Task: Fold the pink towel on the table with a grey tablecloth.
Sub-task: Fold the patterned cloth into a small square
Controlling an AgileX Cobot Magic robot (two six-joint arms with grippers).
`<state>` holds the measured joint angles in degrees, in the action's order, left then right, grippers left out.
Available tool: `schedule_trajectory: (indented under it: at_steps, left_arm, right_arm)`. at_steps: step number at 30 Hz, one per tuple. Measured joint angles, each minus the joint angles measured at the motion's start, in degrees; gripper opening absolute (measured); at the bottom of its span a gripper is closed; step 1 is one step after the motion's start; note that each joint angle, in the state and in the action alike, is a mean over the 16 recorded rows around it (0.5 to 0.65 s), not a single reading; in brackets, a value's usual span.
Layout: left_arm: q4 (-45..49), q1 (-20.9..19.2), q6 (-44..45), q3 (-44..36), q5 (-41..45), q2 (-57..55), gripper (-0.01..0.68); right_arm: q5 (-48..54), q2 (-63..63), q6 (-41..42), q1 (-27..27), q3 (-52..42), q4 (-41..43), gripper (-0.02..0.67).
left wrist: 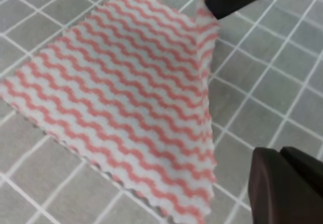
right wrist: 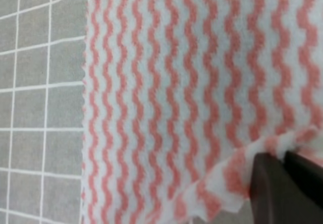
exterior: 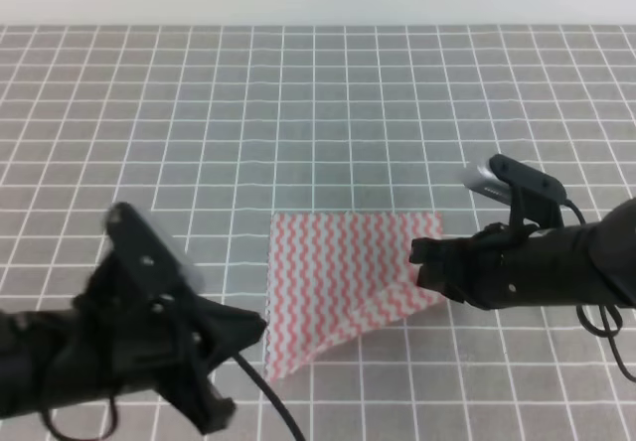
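One corner of the pink towel (exterior: 338,282), the near right one, is pinched between the closed fingers of the right gripper (exterior: 425,262) and lifted off the table with a grey tablecloth (exterior: 298,113), ready for folding toward the back. The left gripper (exterior: 260,330) hovers beside the near left corner; its finger spacing cannot be determined.

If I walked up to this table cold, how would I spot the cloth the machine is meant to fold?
Start with the big grey tablecloth crossed by thin white grid lines. Near its front middle, between the two black arms, lies the pink towel. It is the only patterned piece: wavy pink-and-white zigzag stripes and pinked edges, with its right corner pinched and lifted by the right gripper.
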<state>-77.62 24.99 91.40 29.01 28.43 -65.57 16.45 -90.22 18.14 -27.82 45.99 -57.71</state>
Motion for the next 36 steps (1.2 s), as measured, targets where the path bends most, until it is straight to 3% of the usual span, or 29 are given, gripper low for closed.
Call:
schedule_trajectory:
  at_steps: [7,13,22,36]
  left_arm:
    - [0.08,5.91,2.79,1.71,-5.62,-4.6,0.045]
    - [0.08,8.14,4.51,2.64,-7.15,-8.59,0.19]
    - [0.65,8.28,10.04,3.03,-7.97,-11.99,0.39]
    - [1.48,8.3,19.95,3.13,-9.68,-15.43,0.412]
  right_arm:
    - [-0.57,-1.49,0.03,0.0,1.26,0.01,-0.014]
    - [-1.14,-1.81,0.05,0.01,1.51,0.01,-0.015]
    - [-1.56,-1.95,0.04,0.0,1.54,0.01,-0.015]
    - [-1.63,-1.33,0.04,0.04,1.43,0.01,-0.014]
